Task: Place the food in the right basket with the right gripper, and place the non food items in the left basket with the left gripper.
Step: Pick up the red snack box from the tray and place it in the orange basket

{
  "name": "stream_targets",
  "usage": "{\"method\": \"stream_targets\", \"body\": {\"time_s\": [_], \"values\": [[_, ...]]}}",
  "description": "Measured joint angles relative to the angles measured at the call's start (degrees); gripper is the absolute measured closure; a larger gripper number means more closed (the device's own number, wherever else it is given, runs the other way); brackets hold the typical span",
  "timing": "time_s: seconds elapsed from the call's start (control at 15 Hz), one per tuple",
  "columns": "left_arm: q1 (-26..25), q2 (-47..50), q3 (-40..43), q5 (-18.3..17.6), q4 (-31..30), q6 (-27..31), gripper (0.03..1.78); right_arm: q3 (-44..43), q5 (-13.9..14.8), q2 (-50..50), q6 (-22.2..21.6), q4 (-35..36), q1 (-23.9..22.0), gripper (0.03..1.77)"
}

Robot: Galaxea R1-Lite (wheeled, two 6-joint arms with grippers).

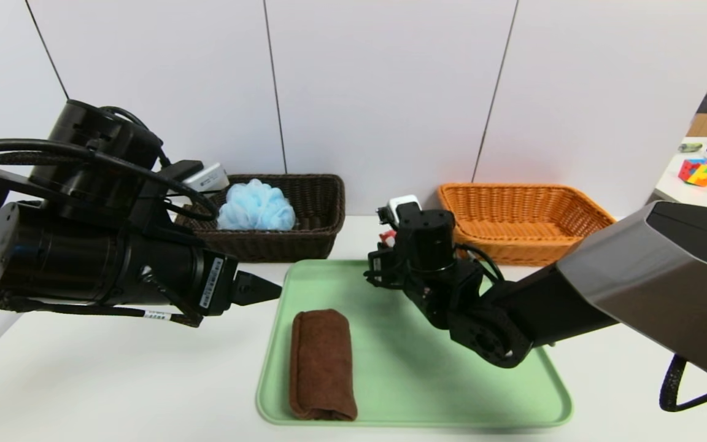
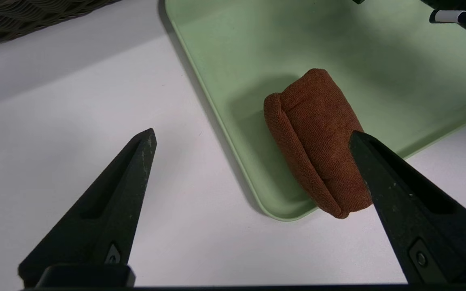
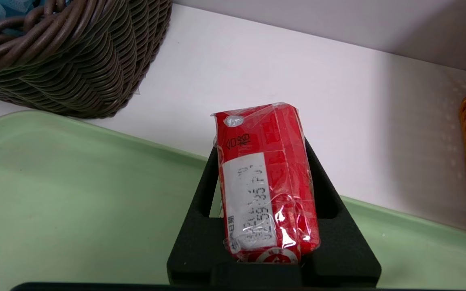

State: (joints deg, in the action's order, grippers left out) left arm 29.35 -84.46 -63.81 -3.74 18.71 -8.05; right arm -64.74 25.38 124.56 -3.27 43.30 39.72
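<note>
1. Right gripper [image 3: 262,143]: being held over the far side of the green tray [image 1: 415,393], its fingers being closed on a red wrapped packet [image 3: 273,182]; the wrapper is being gripped between both pads

2. Red wrapped packet: being judged the food item, a small snack in clear film with a white printed label; being kept up in the grip, between the two baskets and outside both

3. Orange basket [image 1: 513,253], right side: being reserved for food; nothing is being seen inside its visible part

4. Dark brown basket [image 1: 261,247], left side: being filled with the non-food items; a light blue mesh sponge [image 1: 256,205] is being held in it

5. Brown folded cloth [image 1: 323,365]: being supported by the tray near its left edge; being counted as non-food and as still to be sorted

6. Left gripper [image 2: 253,133]: being poised above the tray's left edge, close to the cloth, its fingers being held wide apart with nothing between them

7. Step in hand, as judged: the food is being secured for transfer to the right basket

8. Next move, as judged: a lift clear of the orange rim, a swing to the right and a release over the basket's middle are being called for; for the cloth, a centred left-hand grasp across its narrow width is being called for
</note>
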Motion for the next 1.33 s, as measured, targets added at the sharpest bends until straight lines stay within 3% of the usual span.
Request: {"method": "stream_targets", "body": {"time_s": [0.6,1.33], "values": [[0.0,0.3,0.0,0.0,0.0,0.2,0.12,-0.1,-0.1,-7.6,0.6,0.7,-3.5,1.42],[0.0,0.6,0.6,0.1,0.0,0.2,0.12,0.0,-0.4,-13.0,1.9,0.7,-18.7,1.42]]}}
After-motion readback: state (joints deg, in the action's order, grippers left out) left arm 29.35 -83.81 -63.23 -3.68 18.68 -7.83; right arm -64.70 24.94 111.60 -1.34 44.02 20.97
